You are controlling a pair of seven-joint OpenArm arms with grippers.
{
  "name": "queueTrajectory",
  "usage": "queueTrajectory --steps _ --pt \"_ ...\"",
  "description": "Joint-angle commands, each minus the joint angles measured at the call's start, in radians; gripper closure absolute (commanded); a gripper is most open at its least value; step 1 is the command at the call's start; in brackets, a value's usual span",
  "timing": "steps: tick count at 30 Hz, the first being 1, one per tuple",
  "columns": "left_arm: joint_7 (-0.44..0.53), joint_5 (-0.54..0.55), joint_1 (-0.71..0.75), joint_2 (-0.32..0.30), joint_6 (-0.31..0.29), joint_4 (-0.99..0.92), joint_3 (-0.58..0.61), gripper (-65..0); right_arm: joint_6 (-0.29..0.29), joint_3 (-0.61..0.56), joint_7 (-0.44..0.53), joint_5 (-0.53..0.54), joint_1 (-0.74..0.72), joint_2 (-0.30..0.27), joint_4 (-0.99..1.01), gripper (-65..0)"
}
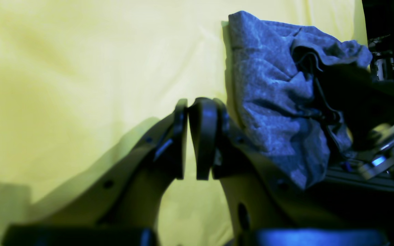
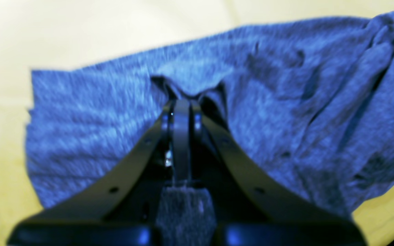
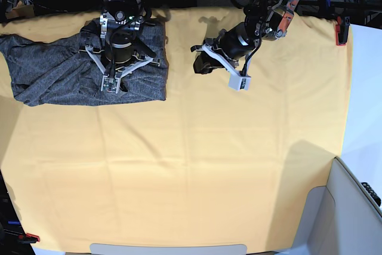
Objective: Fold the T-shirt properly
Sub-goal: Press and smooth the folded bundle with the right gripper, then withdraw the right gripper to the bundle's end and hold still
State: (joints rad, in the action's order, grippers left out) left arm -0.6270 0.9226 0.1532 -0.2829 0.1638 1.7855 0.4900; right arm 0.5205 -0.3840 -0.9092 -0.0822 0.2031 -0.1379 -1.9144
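Yellow cloth [image 3: 191, 165] covers table. Right gripper [image 2: 181, 104] is empty above T-shirt [image 3: 59, 76], jaws pressed together, likely to drag layer over. Left gripper [image 1: 192, 136] nearly closed, holds nothing, shirt well off beside it.

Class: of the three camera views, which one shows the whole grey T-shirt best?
The base view: the T-shirt lies bunched but nearly entire on the yellow cloth. The right wrist view shows a blurred close-up; the left wrist view shows one end.
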Motion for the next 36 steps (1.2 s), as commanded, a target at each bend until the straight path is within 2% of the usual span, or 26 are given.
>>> queueTrajectory --steps 1,6,11,16,24,30,36 --pt "0.014 0.003 -0.007 -0.002 -0.013 0.015 -0.001 -4.4 0.003 0.001 0.022 -0.017 -0.017 -0.001 -0.003 0.0" --pt "0.014 0.003 -0.007 -0.002 -0.013 0.015 -0.001 -4.4 0.003 0.004 0.017 -0.017 -0.029 -0.001 0.049 0.0" --pt "0.012 0.003 -0.007 -0.002 -0.013 0.015 -0.001 -4.4 0.003 0.023 -0.05 -0.017 -0.067 -0.015 0.048 0.0" --pt "0.012 0.003 -0.007 -0.002 -0.013 -0.008 -0.001 -4.4 0.003 0.115 -0.057 -0.017 -0.08 -0.016 0.046 0.0" --pt "0.012 0.003 -0.007 -0.002 -0.016 -0.037 -0.001 -4.4 0.003 0.228 -0.054 -0.018 -0.083 -0.087 0.051 0.0" --pt "0.012 0.003 -0.008 -0.002 -0.017 -0.037 -0.001 -4.4 0.003 0.336 -0.05 -0.018 -0.1 -0.087 0.051 0.0" --pt "0.012 0.003 -0.008 -0.002 -0.017 -0.037 -0.001 -4.4 0.003 0.348 -0.05 -0.018 -0.106 -0.081 -0.018 0.0"
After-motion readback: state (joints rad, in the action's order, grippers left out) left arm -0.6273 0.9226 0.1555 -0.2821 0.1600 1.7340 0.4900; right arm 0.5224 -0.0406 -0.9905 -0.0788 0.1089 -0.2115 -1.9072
